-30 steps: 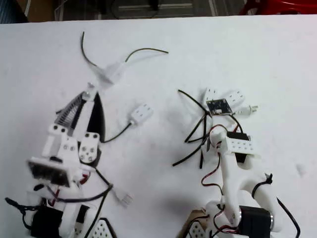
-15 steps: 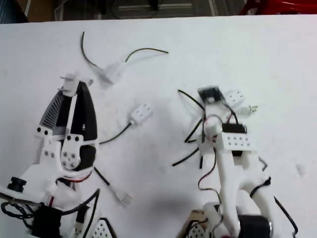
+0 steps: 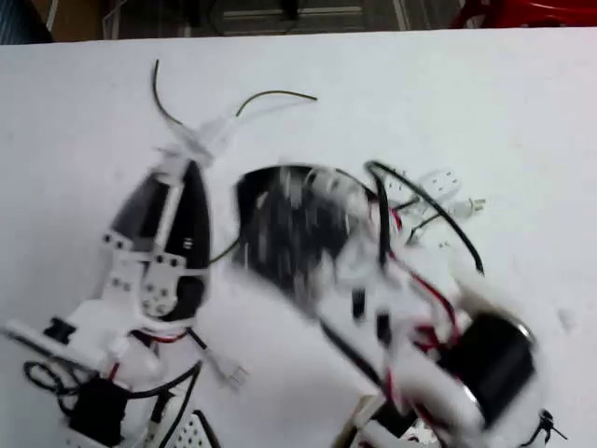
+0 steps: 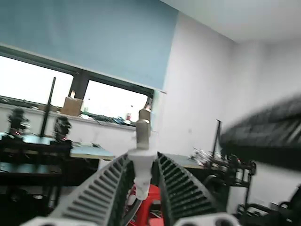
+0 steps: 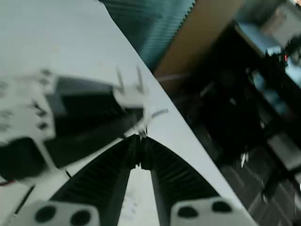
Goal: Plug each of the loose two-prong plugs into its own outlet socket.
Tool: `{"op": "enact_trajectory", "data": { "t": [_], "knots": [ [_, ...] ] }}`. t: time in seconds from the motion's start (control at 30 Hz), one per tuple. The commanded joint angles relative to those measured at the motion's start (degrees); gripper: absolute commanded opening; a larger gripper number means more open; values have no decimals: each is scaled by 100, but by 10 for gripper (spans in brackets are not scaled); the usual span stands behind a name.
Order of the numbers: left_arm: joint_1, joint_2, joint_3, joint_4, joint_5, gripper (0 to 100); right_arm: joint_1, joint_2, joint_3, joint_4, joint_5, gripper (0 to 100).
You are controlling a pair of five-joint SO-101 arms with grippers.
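One plug (image 4: 141,139) was off the desk (image 3: 522,112), pinched between the ribbed fingers of the left tool (image 4: 142,156), which were pressed against its white body with the prongs sticking out past the tips. From the right wrist both prongs showed bare and in no socket. The right tool (image 5: 138,141) was raised over the middle of the desk, near the left one, its fingers pressed together at the tips. Whether anything thin was caught between them I could not tell, though it looked empty. A cluster of white sockets (image 3: 438,183) lay on the right half of the desk, partly behind the right arm's cables, and just beside them a second plug (image 3: 471,203) lay loose on its side with its prongs pointing away from the cluster. A white wired piece (image 3: 210,135) lay near the left tool's tip at the far side. It may have been another socket, with or without a plug in it, but it was too hard to make out. A small white connector (image 3: 238,375) lay on its lead close to the left arm's base. As I judged it, the task was still unfinished: one plug was in hand and needed carrying to a socket and pushing home, and the second plug was untouched.
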Motion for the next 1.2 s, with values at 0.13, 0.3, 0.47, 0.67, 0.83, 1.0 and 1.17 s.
{"op": "enact_trajectory", "data": {
  "t": [0.13,0.3,0.47,0.67,0.83,1.0,1.17],
  "knots": [
    [400,-22,501,-870,18,22,-1059,180,-738,242,114,20],
    [409,-22,519,-976,18,22,-1358,558,-721,268,141,20],
    [356,-22,519,-967,18,23,-1341,1191,-853,101,237,20],
    [356,-22,536,-941,18,23,-470,1675,-1099,-400,853,20],
    [356,-22,519,-932,18,23,1024,2035,-1099,-1059,1037,20],
    [356,-22,519,-932,18,23,1895,2211,-1099,-1191,1046,21],
    [356,-22,519,-932,18,23,2176,2185,-1099,-1314,1046,23]
  ]
}}
